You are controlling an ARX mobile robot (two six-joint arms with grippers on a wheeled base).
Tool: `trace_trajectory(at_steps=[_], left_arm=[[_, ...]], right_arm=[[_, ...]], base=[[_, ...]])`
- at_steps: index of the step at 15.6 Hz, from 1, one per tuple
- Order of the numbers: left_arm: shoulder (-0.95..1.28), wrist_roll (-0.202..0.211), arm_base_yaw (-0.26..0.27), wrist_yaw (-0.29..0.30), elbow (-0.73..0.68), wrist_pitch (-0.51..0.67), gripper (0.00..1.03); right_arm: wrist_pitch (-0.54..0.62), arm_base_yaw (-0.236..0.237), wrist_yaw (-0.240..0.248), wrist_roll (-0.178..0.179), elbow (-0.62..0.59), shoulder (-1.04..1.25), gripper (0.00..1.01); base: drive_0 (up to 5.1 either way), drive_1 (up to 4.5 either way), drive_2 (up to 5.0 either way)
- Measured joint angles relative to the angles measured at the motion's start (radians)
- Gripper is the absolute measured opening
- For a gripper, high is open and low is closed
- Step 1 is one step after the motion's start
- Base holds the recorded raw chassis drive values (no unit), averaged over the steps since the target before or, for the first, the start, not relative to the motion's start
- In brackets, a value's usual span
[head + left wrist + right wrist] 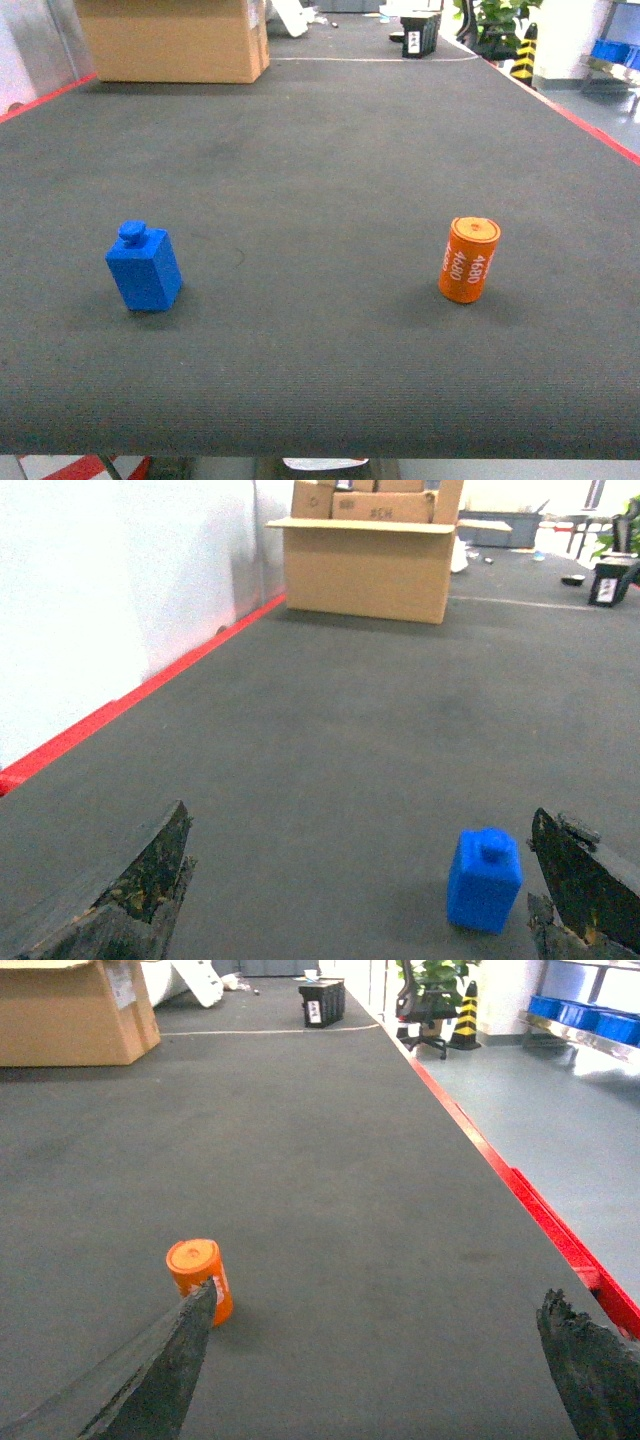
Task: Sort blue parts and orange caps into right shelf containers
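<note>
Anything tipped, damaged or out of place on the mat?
Nothing stands out. The blue part and orange cap stand upright and apart on the grey mat, nothing spilled. Both grippers are open, holding nothing.

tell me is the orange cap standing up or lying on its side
Standing up, leaning slightly. The orange cap rests on one end on the dark mat, its round top face showing in head and right wrist views.

open mat (320, 180), cardboard box (170, 40) far back
</note>
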Motion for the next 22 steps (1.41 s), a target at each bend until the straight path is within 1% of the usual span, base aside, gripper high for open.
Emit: trace_trajectory(at_steps=[1, 2, 3, 4, 5, 6, 7, 8, 13, 16, 22], left_arm=[[0.108, 0.004, 0.006, 0.039, 0.043, 0.069, 0.98], [0.213, 0.014, 0.003, 0.067, 0.080, 0.121, 0.98], [0.357, 0.023, -0.023, 0.087, 0.124, 0.176, 0.98], [0.487, 0.025, -0.053, 0.094, 0.155, 0.224, 0.98], [0.618, 0.026, -0.078, 0.093, 0.187, 0.277, 0.98], [0.703, 0.025, -0.089, 0.093, 0.213, 0.311, 0.98], [0.823, 0.025, -0.098, 0.094, 0.254, 0.351, 0.98], [0.891, 0.023, -0.104, 0.093, 0.278, 0.368, 0.98], [1.131, 0.024, -0.104, 0.093, 0.361, 0.438, 0.98], [1.229, 0.024, -0.096, 0.092, 0.405, 0.453, 0.98], [1.327, 0.023, -0.076, 0.085, 0.483, 0.443, 0.98]], right_arm=[[0.080, 0.010, -0.019, 0.002, 0.031, 0.110, 0.98], [0.162, 0.038, -0.028, 0.005, 0.066, 0.239, 0.98], [0.248, 0.090, -0.030, 0.005, 0.112, 0.386, 0.98], [0.319, 0.129, -0.030, 0.002, 0.160, 0.523, 0.98], [0.375, 0.153, -0.022, -0.003, 0.203, 0.647, 0.98], [0.413, 0.160, -0.015, -0.006, 0.241, 0.759, 0.98], [0.443, 0.159, -0.014, -0.009, 0.284, 0.892, 0.98], [0.451, 0.156, -0.014, -0.009, 0.314, 0.965, 0.98], [0.507, 0.143, -0.031, -0.010, 0.421, 1.204, 0.98], [0.510, 0.134, -0.039, -0.010, 0.482, 1.307, 0.98], [0.494, 0.117, -0.045, -0.008, 0.615, 1.432, 0.98]], base=[[0.0, 0.00, 0.0], [0.0, 0.00, 0.0], [0.0, 0.00, 0.0], [0.0, 0.00, 0.0], [0.0, 0.00, 0.0], [0.0, 0.00, 0.0], [0.0, 0.00, 0.0], [0.0, 0.00, 0.0], [0.0, 0.00, 0.0], [0.0, 0.00, 0.0], [0.0, 0.00, 0.0]])
